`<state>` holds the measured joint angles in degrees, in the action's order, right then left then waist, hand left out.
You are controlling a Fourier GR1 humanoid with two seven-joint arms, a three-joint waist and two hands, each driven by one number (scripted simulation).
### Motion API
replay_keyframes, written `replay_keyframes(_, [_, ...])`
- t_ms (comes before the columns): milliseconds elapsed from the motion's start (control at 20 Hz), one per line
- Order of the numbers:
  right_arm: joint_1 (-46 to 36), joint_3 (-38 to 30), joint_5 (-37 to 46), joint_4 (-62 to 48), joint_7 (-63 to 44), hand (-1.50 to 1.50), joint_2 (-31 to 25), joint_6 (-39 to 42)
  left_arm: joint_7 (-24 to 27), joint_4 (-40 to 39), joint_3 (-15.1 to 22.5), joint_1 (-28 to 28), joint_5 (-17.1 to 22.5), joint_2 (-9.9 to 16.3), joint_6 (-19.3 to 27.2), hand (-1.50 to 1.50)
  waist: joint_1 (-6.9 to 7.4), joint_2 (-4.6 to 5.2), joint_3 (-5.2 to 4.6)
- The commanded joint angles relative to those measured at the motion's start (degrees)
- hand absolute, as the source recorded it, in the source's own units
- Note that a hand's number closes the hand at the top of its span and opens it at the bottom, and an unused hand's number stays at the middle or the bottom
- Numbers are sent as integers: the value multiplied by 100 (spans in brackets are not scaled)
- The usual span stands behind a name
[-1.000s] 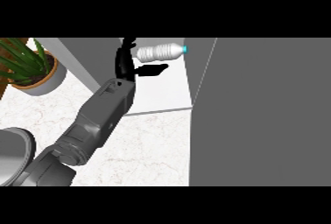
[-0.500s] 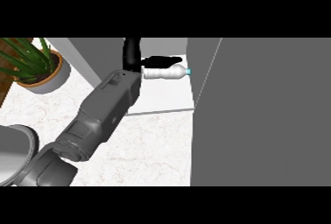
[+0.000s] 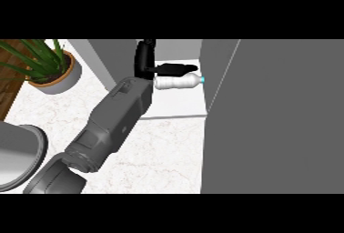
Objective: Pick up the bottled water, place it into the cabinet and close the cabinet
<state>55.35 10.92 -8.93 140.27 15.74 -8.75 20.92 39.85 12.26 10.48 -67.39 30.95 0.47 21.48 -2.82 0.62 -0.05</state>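
Inside the cabinet, the left robot hand is beside the bottled water.

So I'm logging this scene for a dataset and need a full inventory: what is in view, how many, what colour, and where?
bottled water: one, clear white with a blue cap, lying on its side on the cabinet shelf, upper middle
cabinet: one, grey walls and pale shelf, top centre
cabinet door: one, grey, open, filling the right side
potted plant: one, green leaves in a grey pot, upper left
counter: one, white marble, lower middle
grey rounded object: one, left edge
hand: one, black, on a grey forearm, at the bottle; which hand is unclear
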Motion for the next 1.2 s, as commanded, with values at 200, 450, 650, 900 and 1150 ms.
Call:
replay_keyframes(200, [88, 397, 9, 815, -645, -150, 154, -288, -136, 999, 420, 812, 204, -46, -131, -150, 186, -84, 0])
replay_keyframes(450, [109, 498, 246, 521, -329, -150, 267, -343, -41, 1756, 794, 1592, 373, -46, -743, -150, 156, -87, 0])
replay_keyframes(650, [24, 192, -83, 695, -639, -150, 106, -418, -575, 2784, 1038, 1925, 606, -46, -960, -150, 295, -113, 3])
replay_keyframes(900, [216, 425, 170, 881, -711, -150, 140, -527, -517, 4064, 1595, 3055, 432, -1, -907, -150, 359, -120, 2])
replay_keyframes(1150, [237, 464, 472, 739, -367, -150, 20, -360, -846, 5367, 1948, 3976, 356, 202, -861, -150, 330, -123, 4])
